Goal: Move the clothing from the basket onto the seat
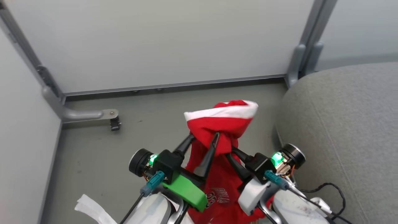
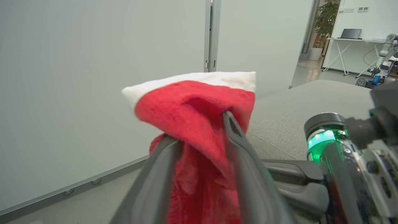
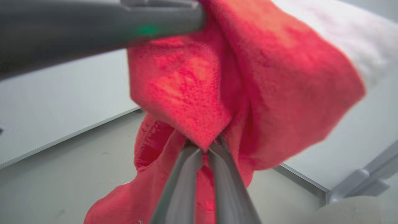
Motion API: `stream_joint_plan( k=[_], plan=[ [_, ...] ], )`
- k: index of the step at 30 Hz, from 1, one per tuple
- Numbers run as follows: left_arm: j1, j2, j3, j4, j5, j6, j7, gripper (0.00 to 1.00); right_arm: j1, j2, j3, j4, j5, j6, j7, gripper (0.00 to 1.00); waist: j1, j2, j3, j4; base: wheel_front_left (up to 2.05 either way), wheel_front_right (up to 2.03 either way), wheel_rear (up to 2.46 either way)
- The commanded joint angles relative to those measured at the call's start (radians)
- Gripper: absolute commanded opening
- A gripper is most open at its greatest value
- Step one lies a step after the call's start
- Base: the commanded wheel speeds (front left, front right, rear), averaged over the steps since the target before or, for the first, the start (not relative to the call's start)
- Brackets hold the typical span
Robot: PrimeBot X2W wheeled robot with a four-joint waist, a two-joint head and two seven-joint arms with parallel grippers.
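A red garment [image 1: 222,124] with white trim and white "BULLS" lettering hangs in the air between my two arms, above the grey floor. My left gripper [image 1: 203,137] is opening around a thick bunch of it near the top; the cloth [image 2: 192,105] fills the gap between its fingers [image 2: 231,130]. My right gripper [image 1: 230,153] pinches the same garment [image 3: 192,93] just to the right, its fingertips [image 3: 189,155] closed together on a fold. The grey seat [image 1: 342,124] lies immediately right of the garment. The basket is hidden below my arms.
Pale partition walls [image 1: 155,40] close off the back and left. A metal partition foot [image 1: 87,114] with a small caster [image 1: 115,123] rests on the floor at the left. A white cloth strip [image 1: 90,207] shows at the lower left. A black cable [image 1: 329,186] loops from my right arm, in front of the seat.
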Motion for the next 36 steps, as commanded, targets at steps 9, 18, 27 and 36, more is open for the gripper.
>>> stream_joint_plan(
  k=[9,18,27,36],
  plan=[
    [0.025,0.001,0.056,0.006,0.022,-0.002,-0.001,1.00,0.055,-0.046,-0.049,-0.078,0.027,-0.001,-0.002,0.00,0.0001,0.0000,0.046,-0.340,0.00,0.00,0.00],
    [-0.014,0.002,0.059,0.022,0.026,-0.003,0.000,1.00,0.078,-0.060,-0.111,-0.134,0.053,-0.001,-0.002,0.00,0.0001,0.0000,0.110,-0.574,0.00,0.00,0.00],
    [-0.066,0.003,0.032,0.059,0.059,-0.003,0.000,1.00,-0.045,-0.105,-0.209,-0.156,0.058,-0.001,-0.002,0.00,0.0001,0.0000,0.228,-0.586,0.00,0.00,0.00],
    [-0.161,0.027,0.002,0.079,0.084,-0.003,0.000,1.00,-0.357,-0.205,-0.321,-0.131,0.023,-0.001,-0.002,0.00,0.0001,0.0000,0.422,-0.471,0.00,0.00,0.00]
  ],
)
